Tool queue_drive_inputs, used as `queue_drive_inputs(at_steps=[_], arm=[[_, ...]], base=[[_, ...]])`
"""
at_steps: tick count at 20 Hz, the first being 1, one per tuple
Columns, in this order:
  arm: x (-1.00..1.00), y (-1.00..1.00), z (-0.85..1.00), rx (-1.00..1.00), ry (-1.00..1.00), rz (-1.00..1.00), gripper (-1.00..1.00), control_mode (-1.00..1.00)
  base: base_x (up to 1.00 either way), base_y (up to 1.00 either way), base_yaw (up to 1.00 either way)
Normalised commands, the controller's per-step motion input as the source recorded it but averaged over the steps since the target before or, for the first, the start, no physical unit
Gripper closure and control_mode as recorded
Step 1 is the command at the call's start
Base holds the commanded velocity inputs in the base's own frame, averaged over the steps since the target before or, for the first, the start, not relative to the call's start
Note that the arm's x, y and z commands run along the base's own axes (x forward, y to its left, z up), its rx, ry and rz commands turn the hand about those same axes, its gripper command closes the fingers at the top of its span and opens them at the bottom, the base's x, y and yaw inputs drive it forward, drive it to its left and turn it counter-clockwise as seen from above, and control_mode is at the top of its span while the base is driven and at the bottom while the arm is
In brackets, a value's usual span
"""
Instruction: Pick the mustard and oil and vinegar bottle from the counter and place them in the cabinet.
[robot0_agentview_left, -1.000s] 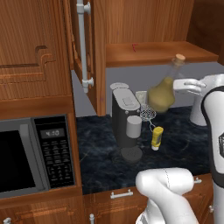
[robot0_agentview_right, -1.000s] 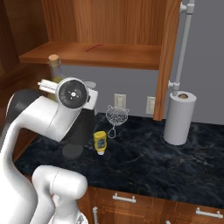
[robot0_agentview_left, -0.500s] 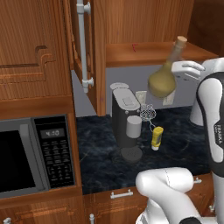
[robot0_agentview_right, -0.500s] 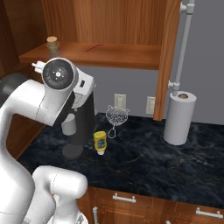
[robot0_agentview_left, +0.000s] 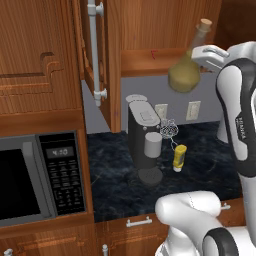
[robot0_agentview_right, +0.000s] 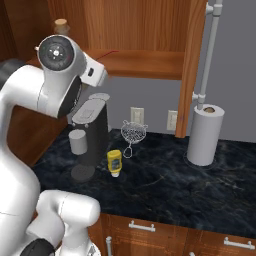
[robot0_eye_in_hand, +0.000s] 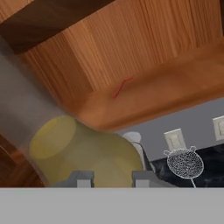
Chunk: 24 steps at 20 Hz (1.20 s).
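Note:
My gripper (robot0_agentview_left: 198, 54) is shut on the belly of the oil and vinegar bottle (robot0_agentview_left: 184, 75), an olive-gold cruet that hangs tilted at the front edge of the cabinet shelf (robot0_agentview_left: 150, 55). Its cork (robot0_agentview_right: 61, 23) peeks above the arm in the right base view. In the hand view the cruet's yellow belly (robot0_eye_in_hand: 87, 153) sits just above my gripper (robot0_eye_in_hand: 107, 178), with the shelf board (robot0_eye_in_hand: 166, 92) beyond. The mustard (robot0_agentview_left: 178, 157), a small yellow bottle (robot0_agentview_right: 115, 162), stands on the dark counter (robot0_agentview_left: 115, 170) beside the coffee machine.
A black coffee machine (robot0_agentview_left: 142, 135) with a grey cup stands under the cabinet. A wire strainer (robot0_agentview_right: 133, 132) leans at the wall behind the mustard. A paper towel roll (robot0_agentview_right: 205, 135) is at the right, a microwave (robot0_agentview_left: 35, 175) at the left. The cabinet door (robot0_agentview_left: 95, 50) is swung open.
The arm has lifted the cruet from below the shelf up to shelf height and closer to the cabinet. The mustard has stayed in place.

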Motion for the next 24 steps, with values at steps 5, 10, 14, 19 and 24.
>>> queue_drive_inputs(at_steps=[5,10,14,19,24], arm=[[0.29,0.0,0.29,0.0,0.0,-0.05,1.0,-1.0],[0.4,0.0,0.04,0.01,0.0,-0.04,1.0,-1.0],[0.42,0.0,0.0,0.04,0.0,-0.02,1.0,-1.0],[0.45,0.0,0.0,0.04,0.0,-0.02,1.0,-1.0],[0.49,0.0,0.0,0.03,0.0,-0.02,1.0,-1.0]], base=[[0.0,0.0,0.0],[0.0,0.0,0.0],[0.0,0.0,0.0],[0.0,0.0,0.0],[0.0,0.0,0.0]])
